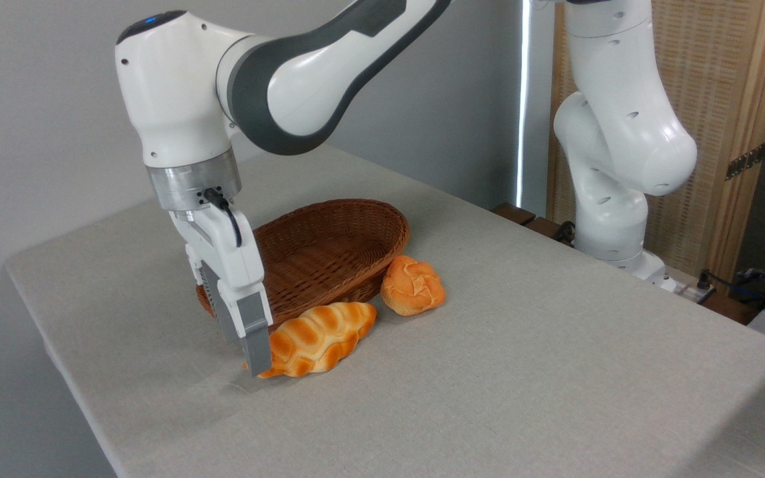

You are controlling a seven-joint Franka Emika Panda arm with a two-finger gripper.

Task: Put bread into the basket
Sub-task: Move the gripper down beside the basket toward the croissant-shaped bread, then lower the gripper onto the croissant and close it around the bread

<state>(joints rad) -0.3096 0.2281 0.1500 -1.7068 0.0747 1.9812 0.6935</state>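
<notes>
Our fingers (257, 355) sit at the bread's (319, 337) tapered tip, lower centre; closure unclear, so we risk slippage.
</notes>
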